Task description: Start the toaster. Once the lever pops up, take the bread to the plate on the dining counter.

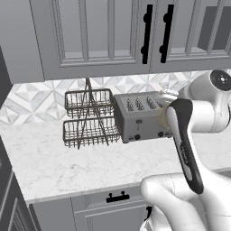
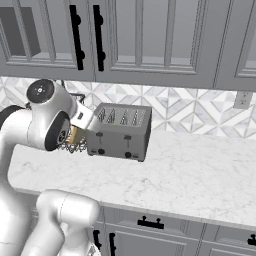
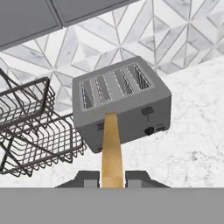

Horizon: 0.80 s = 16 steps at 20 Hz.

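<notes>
Claw (image 3: 112, 180): two small dark finger tips closed narrowly on the pale tan, thin slice of bread (image 3: 112, 148), one tip on each flat face; the slice runs edge-on straight out from between them.
Bread: gripped by the claw and lifted clear of the worktop; its far end points at the front face of the toaster, whether it touches that face cannot be told. In the right base view the tan slice (image 2: 75, 135) shows just under the white wrist, beside the toaster's near end.
Toaster (image 3: 122, 103): boxy grey metal four-slot toaster, straight ahead of the claw and a little below it, standing on the worktop. Four slots face up and look dark. Dark knob and lever on the front panel, to the right of the held slice as the hand view has it.
Toaster in base views: (image 1: 137, 115) partly covered by the arm at its right end in the left view, at its left end in the right view; dark knobs along its lower front.
Wire rack (image 3: 33, 127): dark two-tier wire basket rack, just beside the toaster and to the left of the claw in the hand view, on the same worktop.
Worktop (image 2: 190, 175): white marble-look surface with grey veins, below the claw.
Wall (image 3: 175, 39): pale geometric tiles behind the toaster, beyond the claw.
Cabinets (image 1: 103, 36): grey panelled doors with dark handles, above the claw.
</notes>
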Tool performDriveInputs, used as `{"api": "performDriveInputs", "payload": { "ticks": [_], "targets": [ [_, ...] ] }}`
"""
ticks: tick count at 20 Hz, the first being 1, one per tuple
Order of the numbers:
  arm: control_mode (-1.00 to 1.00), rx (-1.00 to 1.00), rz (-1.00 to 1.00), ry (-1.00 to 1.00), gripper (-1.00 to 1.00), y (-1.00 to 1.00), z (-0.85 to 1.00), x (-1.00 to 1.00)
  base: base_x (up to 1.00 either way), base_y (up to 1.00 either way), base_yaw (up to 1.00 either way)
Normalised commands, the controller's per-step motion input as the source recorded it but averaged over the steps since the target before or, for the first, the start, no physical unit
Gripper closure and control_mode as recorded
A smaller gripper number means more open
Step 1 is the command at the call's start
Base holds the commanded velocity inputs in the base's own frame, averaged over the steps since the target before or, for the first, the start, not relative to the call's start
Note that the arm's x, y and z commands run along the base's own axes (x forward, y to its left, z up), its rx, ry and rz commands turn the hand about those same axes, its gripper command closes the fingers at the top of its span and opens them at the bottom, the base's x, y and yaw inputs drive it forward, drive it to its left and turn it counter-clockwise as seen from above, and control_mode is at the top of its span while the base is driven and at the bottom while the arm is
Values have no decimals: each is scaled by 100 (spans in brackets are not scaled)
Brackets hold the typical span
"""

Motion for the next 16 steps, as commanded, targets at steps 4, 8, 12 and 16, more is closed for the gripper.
{"api": "performDriveInputs", "payload": {
  "ticks": [4, 8, 12, 16],
  "targets": [
    [-100, 0, 0, 9, 100, -6, -13, -55, 0, 0, 0],
    [-100, 0, 0, 1, 100, -1, -4, -45, 0, 0, 0],
    [100, 0, 0, 0, 100, 0, 0, 0, -100, -12, -6],
    [100, 0, 0, 0, 100, 0, 0, 0, -51, -66, -49]
  ]
}}
